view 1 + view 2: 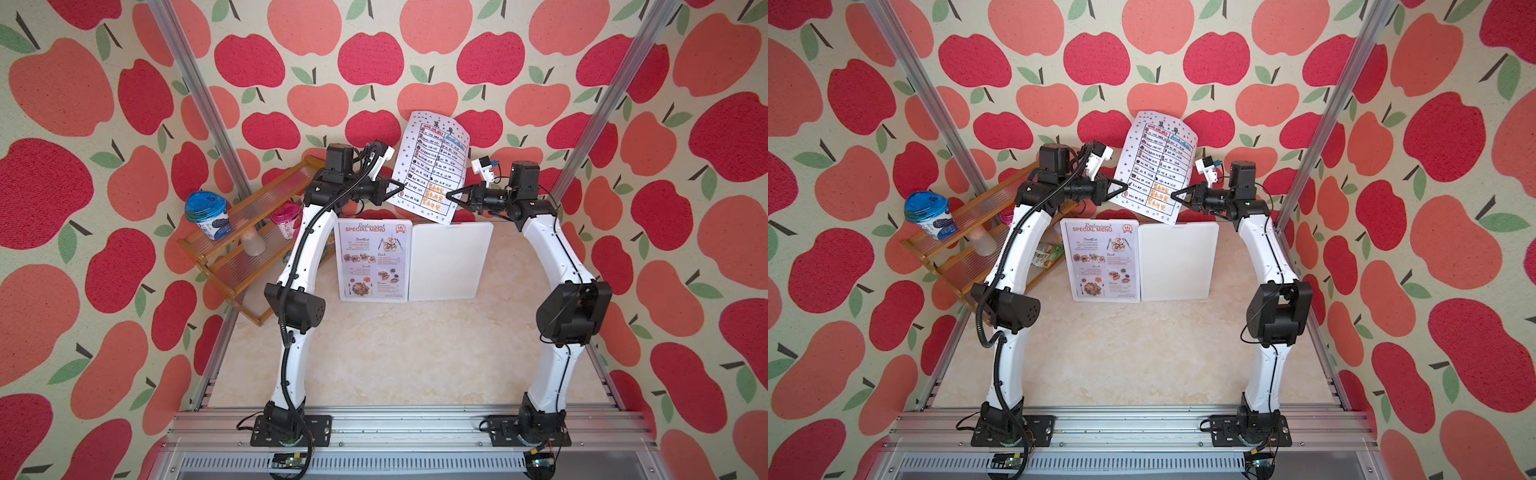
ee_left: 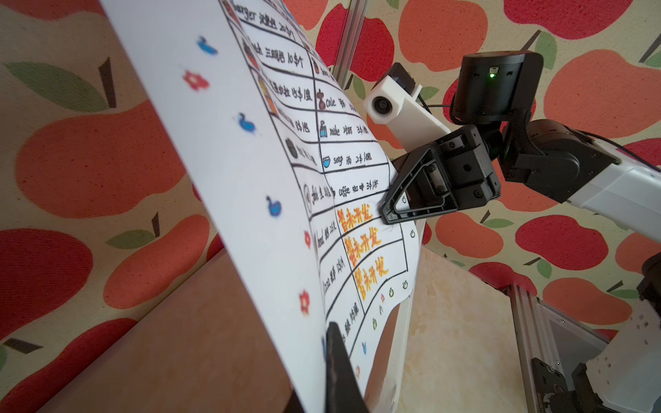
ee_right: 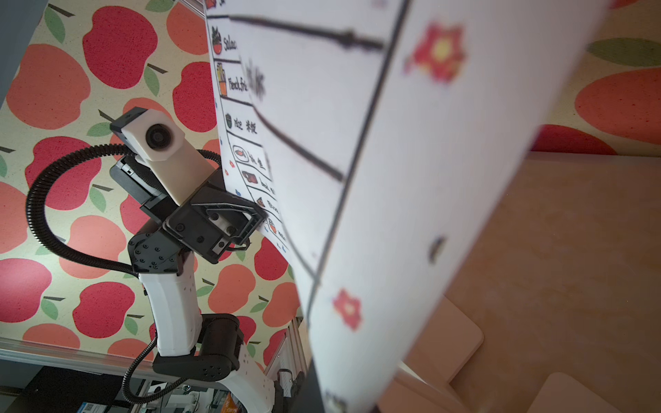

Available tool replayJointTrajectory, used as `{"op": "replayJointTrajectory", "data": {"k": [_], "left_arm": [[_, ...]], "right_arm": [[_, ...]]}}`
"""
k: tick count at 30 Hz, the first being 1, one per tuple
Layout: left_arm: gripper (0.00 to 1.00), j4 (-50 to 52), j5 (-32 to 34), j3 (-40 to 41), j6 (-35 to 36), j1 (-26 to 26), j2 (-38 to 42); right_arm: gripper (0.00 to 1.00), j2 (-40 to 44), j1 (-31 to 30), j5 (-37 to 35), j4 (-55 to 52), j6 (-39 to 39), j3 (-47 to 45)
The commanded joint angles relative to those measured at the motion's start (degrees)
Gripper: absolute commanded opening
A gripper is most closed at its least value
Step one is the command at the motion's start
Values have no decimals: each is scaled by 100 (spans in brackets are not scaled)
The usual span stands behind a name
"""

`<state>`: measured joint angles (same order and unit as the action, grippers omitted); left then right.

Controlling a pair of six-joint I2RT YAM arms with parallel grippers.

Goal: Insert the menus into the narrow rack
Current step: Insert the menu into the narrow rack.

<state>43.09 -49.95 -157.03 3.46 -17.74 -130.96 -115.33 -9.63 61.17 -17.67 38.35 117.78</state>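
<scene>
Apple-print walls are crowding the marble tabletop [image 1: 415, 353] as I am watching the lined menu [image 1: 432, 166] hanging in the air at twelve o'clock from the rack [image 1: 451, 266]. The left gripper [image 1: 400, 188] is clamping its nine o'clock edge, the right gripper [image 1: 449, 194] its three o'clock edge. The red-headed menu [image 1: 372, 259] is sitting in the rack's nine o'clock pocket. I am worrying: the sheet is leaning and bowing, so its bottom edge may be missing the narrow slot, and pushing the arms together would be buckling it.
</scene>
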Motion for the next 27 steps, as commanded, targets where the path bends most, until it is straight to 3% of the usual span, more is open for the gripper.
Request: {"op": "replayJointTrajectory", "data": {"k": [1,27], "left_arm": [[6,6,60,-90,-57,-9,193],[8,24,153,-86,5,-167,141]], "right_arm": [[0,-78,49,106,-44,-28,166],[0,167,175,47,-360,-360,-224]]}}
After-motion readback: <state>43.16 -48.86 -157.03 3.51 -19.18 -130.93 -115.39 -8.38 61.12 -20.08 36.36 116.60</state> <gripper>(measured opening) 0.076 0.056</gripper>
